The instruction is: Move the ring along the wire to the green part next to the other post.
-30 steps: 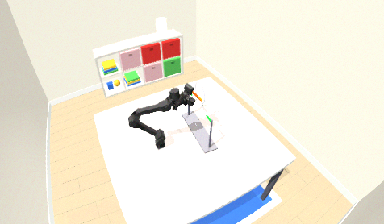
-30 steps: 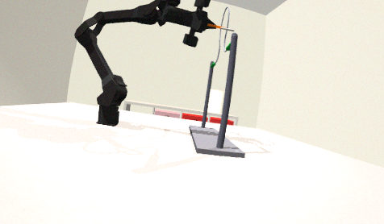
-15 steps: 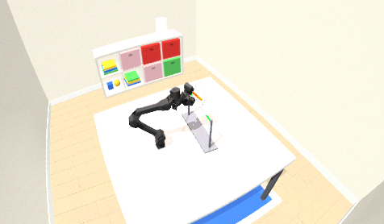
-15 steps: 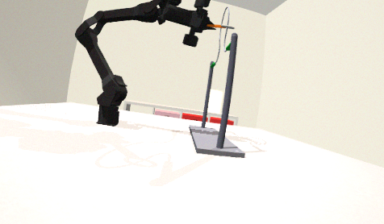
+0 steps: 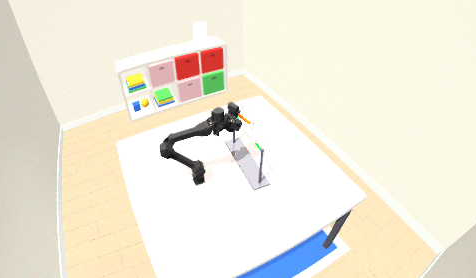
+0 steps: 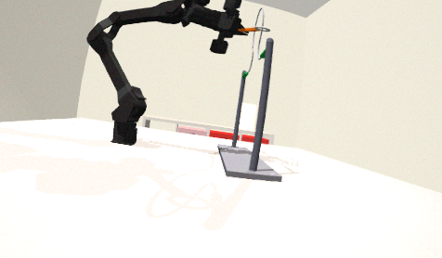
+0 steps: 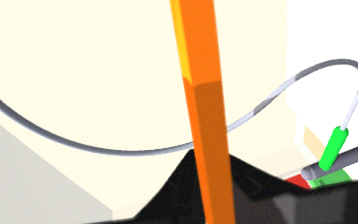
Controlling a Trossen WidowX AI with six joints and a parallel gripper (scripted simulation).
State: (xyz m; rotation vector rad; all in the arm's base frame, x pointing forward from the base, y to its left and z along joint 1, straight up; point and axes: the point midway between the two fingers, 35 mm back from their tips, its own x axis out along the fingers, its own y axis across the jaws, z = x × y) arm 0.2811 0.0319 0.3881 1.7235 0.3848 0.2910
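Grips the orange handle (image 5: 245, 119) (image 6: 249, 30) (image 7: 207, 110) in the narrowed gripper (image 5: 238, 116) (image 6: 244, 32) (image 7: 202, 155), at upper centre of the top view and near the top edge of the exterior view. Holds the ring (image 6: 268, 30) at the handle's far end, almost edge-on, level with the upper stretch of the wire (image 6: 253, 56) (image 7: 130, 153), above both green parts in the exterior view. Cannot tell there whether ring and wire touch.

Reaches across from the left with the black arm (image 5: 188, 134) (image 6: 114, 70), bent high over the white table (image 5: 191, 215) (image 6: 108, 209). Shows one post (image 5: 261, 167) (image 6: 263, 107) right of centre, with a green part (image 5: 259, 146) (image 6: 263, 54) beside its top, and the other post (image 5: 234, 136) (image 6: 239, 109) farther back, both upright on a grey base plate (image 5: 248, 167) (image 6: 247, 162). In the wrist view, crosses the middle with the handle, curves the wire from left edge to upper right, and ends in green at lower right.
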